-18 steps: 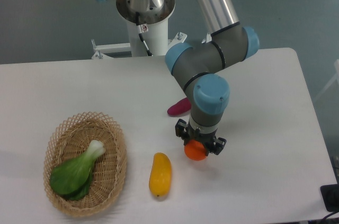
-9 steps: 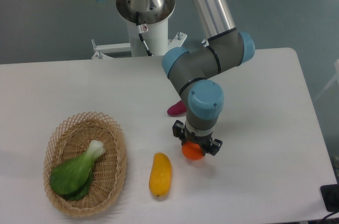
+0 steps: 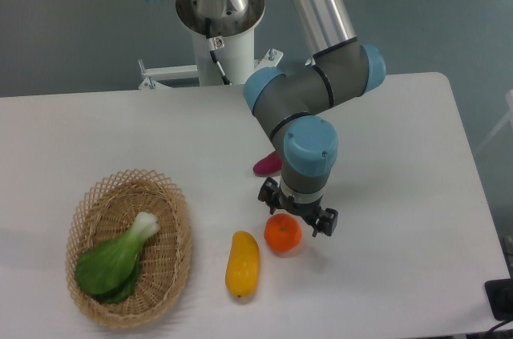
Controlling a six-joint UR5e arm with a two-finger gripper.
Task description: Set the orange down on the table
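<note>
- Here the arm reaches down from the upper middle of the view, its silver tube slanting toward a grey elbow with blue caps above the white counter [image 3: 401, 195].
- The wrist bends at that elbow and points straight down, ending in a blue-capped joint directly over the claw [image 3: 296, 215].
- The claw hangs low over the counter, its two dark fingers spread apart to either side, one at the left near the wrist's edge and one at the right; nothing sits between them.
- The orange [image 3: 283, 233] lies on the counter just below and slightly left of the claw, free of both fingers, with its top close to the claw's underside.
- A long yellow fruit [image 3: 242, 264] lies on the counter just left of the orange, apart from it.
- A purple vegetable [image 3: 267, 164] shows partly behind the wrist, farther back on the counter.
- A wicker basket [image 3: 172, 219] stands at the left of the counter, well apart from the claw, with a leafy green vegetable [image 3: 116, 260] inside.
- The arm's round base [image 3: 218, 2] stands behind the counter's far edge.
</note>
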